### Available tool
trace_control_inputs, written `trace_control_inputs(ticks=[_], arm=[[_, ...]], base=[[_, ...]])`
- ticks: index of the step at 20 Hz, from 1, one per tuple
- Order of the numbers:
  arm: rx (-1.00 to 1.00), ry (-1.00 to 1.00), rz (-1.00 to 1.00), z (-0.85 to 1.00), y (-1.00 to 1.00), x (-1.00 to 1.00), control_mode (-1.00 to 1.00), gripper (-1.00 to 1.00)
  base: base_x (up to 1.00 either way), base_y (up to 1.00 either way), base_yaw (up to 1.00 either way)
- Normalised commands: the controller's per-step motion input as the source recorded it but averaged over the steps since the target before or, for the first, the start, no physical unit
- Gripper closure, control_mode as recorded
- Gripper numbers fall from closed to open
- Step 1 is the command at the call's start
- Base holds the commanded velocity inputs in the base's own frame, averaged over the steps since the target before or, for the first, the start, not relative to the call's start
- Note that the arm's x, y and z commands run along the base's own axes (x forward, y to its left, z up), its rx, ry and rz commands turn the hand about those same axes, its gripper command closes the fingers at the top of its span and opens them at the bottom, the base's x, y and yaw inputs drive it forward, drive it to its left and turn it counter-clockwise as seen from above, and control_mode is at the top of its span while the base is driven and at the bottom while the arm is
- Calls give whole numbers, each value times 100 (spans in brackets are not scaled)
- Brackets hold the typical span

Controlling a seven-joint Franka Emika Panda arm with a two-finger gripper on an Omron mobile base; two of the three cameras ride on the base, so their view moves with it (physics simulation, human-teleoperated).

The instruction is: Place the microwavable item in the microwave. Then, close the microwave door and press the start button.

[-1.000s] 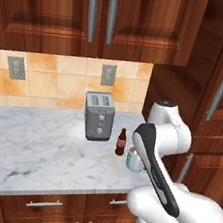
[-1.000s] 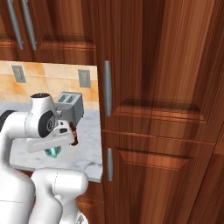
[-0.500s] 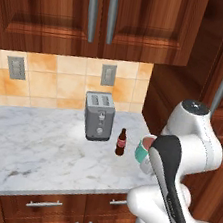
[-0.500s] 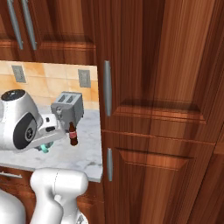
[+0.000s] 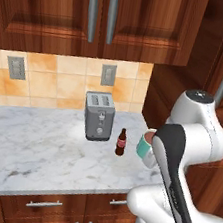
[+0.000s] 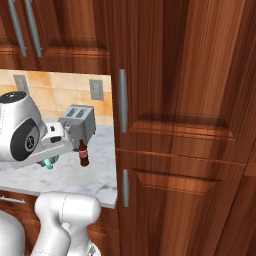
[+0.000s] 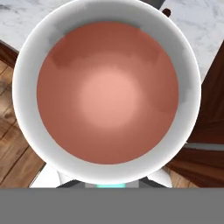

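A: Since a second ago the arm has swung up and right; mug [image 5: 144,144] lifted off the counter, no longer down beside the bottle.

B: Jaws?

A: Clamped on the mug, near fully closed. The gripper [image 6: 49,161] itself is mostly hidden behind the arm; a bit of teal shows under the wrist in the right base view.

B: Contents?

A: Brown liquid [image 7: 107,92], level, well below the white inner rim. Hand view looks straight down into it. Cup upright.

B: Where is the mug now?

A: In the air over the right end of the marble counter [image 5: 37,148], just right of the small brown bottle [image 5: 121,143], apart from it. Bottle upright, red label. Two-slot toaster [image 5: 99,116] behind the bottle, against the tiled wall. Tall wooden cabinet doors [image 6: 185,125] to the right.
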Motion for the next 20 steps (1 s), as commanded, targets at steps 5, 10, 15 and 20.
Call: trace_control_inputs(ticks=[5, 10, 15, 20], arm=[[0, 1, 0, -2, 3, -29, 100, 100], [0, 0, 0, 0, 0, 0, 100, 100], [0, 0, 0, 0, 0, 0, 100, 100], [0, 0, 0, 0, 0, 0, 100, 100]], base=[[-15, 3, -1], [-92, 18, -10], [-96, 15, -11], [-99, 5, -17]])
